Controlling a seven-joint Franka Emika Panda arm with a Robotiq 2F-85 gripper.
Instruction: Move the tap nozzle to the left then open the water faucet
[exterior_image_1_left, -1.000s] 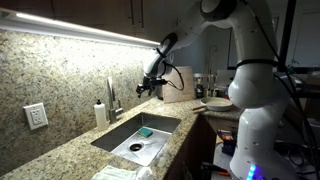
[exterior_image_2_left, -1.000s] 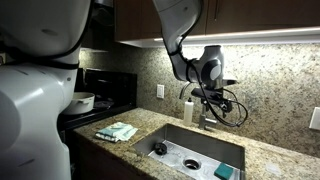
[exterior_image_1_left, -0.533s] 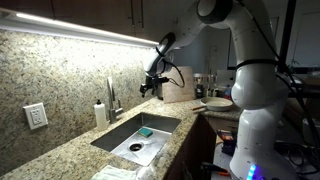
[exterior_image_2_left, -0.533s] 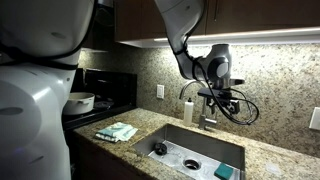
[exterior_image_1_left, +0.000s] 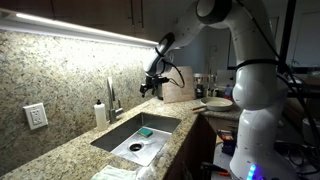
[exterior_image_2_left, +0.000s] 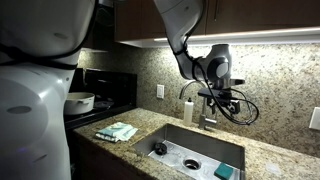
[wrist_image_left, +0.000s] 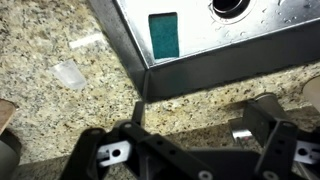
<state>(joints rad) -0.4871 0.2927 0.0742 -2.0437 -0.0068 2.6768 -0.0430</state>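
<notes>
The nozzle arches over the sink from the faucet at the counter's back edge, with a soap bottle just beside it. The gripper hangs well apart, above the sink's end, its fingers spread and empty in the wrist view. The step in hand looks like the reach. Next, a finger must meet the nozzle's side and push left. Over the sink there is open room, but the backsplash stands close behind.

My gripper hung over the back edge of the sink, beside the water faucet, whose tap nozzle arched toward the soap bottle.
</notes>
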